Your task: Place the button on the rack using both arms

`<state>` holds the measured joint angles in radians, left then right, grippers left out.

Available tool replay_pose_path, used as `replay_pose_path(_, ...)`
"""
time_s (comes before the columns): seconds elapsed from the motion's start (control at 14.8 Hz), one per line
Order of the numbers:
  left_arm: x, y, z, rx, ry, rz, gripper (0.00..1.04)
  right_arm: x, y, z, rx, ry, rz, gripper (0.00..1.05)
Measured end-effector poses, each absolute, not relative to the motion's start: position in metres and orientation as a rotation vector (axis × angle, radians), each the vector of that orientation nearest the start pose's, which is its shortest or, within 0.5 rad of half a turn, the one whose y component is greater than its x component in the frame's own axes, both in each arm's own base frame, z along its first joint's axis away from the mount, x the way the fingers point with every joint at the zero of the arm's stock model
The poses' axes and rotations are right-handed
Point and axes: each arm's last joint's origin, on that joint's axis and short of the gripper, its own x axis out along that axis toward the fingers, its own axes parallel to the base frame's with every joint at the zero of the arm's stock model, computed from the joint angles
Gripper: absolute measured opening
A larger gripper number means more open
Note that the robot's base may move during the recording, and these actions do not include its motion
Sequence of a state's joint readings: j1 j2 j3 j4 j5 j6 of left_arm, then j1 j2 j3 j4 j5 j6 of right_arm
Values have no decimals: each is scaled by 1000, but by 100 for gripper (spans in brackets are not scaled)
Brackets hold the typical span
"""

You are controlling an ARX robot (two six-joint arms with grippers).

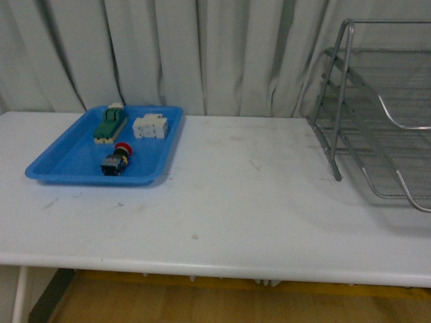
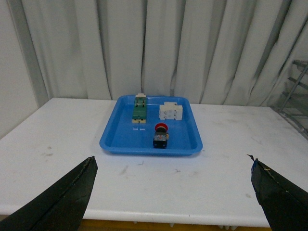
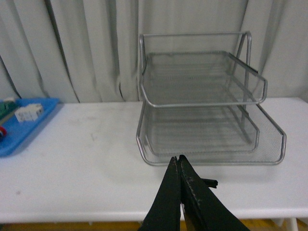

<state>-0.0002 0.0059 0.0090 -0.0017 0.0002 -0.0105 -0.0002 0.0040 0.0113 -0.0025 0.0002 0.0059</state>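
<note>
Neither arm shows in the front view; only the wrist cameras catch them. The left gripper (image 2: 172, 161) hovers high over the white table (image 1: 236, 208), its two dark fingers (image 2: 72, 192) spread wide with nothing between them, facing the blue tray (image 1: 87, 180). The right gripper (image 3: 176, 161) points at the rack (image 1: 342, 81), its fingers pressed together on nothing. The button (image 1: 116, 160) lies on its side in the tray, at about six o'clock of the tray floor, red cap toward the curtain (image 1: 202, 54). The green-and-cream component (image 1: 110, 124) sits at eleven o'clock and the white block (image 1: 149, 126) at one o'clock. Seen from the front, the tray sits at ten o'clock on the table and the rack at two o'clock, well apart. The picture edge cuts off the rack's far side. In the right wrist view its mesh tiers overlap and are hard to count, and only a corner of the tray shows.
</note>
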Motion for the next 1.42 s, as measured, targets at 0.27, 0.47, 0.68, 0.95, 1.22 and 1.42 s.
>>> replay_pose_path(0.27, 98, 0, 166, -10, 0, 0, 98, 97, 0, 167, 6, -3, 0, 2)
replay_pose_path(0.47, 98, 0, 166, -10, 0, 0, 98, 97, 0, 167, 5, -3, 0, 13)
replay_pose_path(0.68, 98, 0, 166, -10, 0, 0, 98, 97, 0, 167, 5, -4, 0, 46)
replay_pose_path(0.95, 98, 0, 166, -11, 0, 0, 98, 97, 0, 167, 5, -4, 0, 93)
replay_pose_path(1.22, 110, 0, 180, -110, 421, -225, 98, 97, 0, 167, 4, -3, 0, 98)
replay_pose_path(1.42, 168, -8, 212, -98, 325, -258, 98, 97, 0, 167, 3, -4, 0, 98)
